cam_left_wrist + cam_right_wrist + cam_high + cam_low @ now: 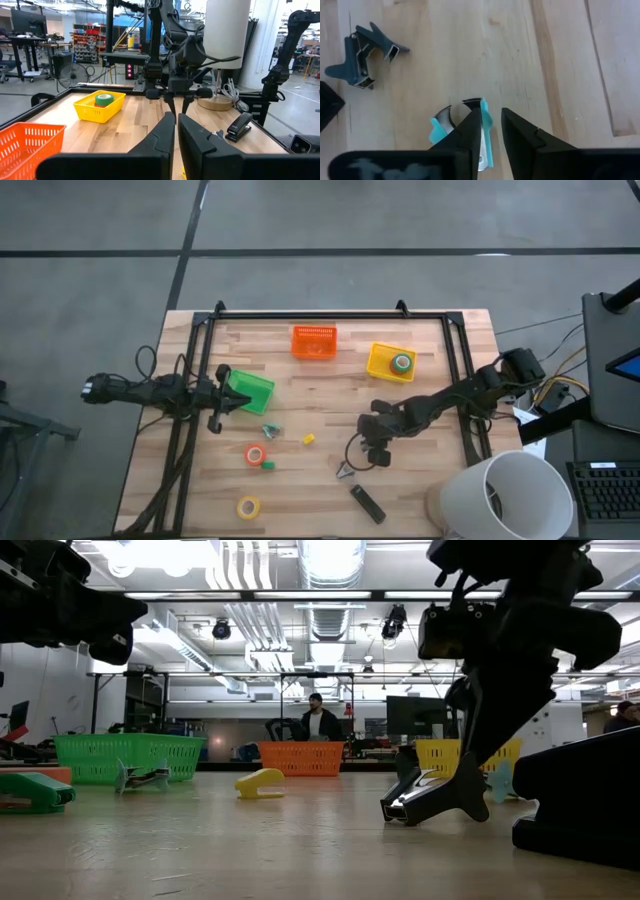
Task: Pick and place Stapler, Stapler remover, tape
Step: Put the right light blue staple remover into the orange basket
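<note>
Right tool over a staple remover – bench centre

Right tool [492,132], slightly parted, straddles a teal staple remover [440,131]; the black bar-shaped stapler [367,503] lies at its 6 o'clock – left tool [177,131] near-clenched, empty.

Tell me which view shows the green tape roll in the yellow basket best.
The high view: it looks straight down on the green tape roll, whole in the yellow basket. Left wrist view shows it side-on; low view only the basket; right wrist view neither.
</note>
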### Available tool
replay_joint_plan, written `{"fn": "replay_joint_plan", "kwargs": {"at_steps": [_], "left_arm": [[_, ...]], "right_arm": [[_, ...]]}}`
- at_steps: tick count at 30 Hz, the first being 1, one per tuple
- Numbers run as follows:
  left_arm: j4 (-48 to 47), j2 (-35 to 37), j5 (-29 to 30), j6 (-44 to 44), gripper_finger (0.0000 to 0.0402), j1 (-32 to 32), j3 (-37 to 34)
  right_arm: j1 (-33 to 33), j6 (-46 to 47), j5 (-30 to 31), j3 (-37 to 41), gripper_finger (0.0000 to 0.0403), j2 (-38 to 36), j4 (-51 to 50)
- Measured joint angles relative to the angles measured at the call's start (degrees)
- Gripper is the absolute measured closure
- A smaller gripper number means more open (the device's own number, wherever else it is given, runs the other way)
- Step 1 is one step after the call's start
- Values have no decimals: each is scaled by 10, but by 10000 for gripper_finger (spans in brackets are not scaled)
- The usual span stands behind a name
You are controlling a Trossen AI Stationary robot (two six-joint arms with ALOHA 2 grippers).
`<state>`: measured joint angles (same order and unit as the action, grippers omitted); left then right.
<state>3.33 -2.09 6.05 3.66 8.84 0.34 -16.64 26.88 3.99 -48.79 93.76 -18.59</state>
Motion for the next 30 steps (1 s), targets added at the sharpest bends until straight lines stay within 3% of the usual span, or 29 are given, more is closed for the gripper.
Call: {"fn": "replay_joint_plan", "kwargs": {"at_steps": [13,19,30], "left_arm": [[0,0,0,0,374,0,0],[0,0,0,0,376,0,0],[0,0,0,0,378,0,0]], "right_arm": [[0,1,-10,1,389,0,0],[0,1,-8,1,394,0,4],[28,-101,90,-65,394,-4,10]]}}
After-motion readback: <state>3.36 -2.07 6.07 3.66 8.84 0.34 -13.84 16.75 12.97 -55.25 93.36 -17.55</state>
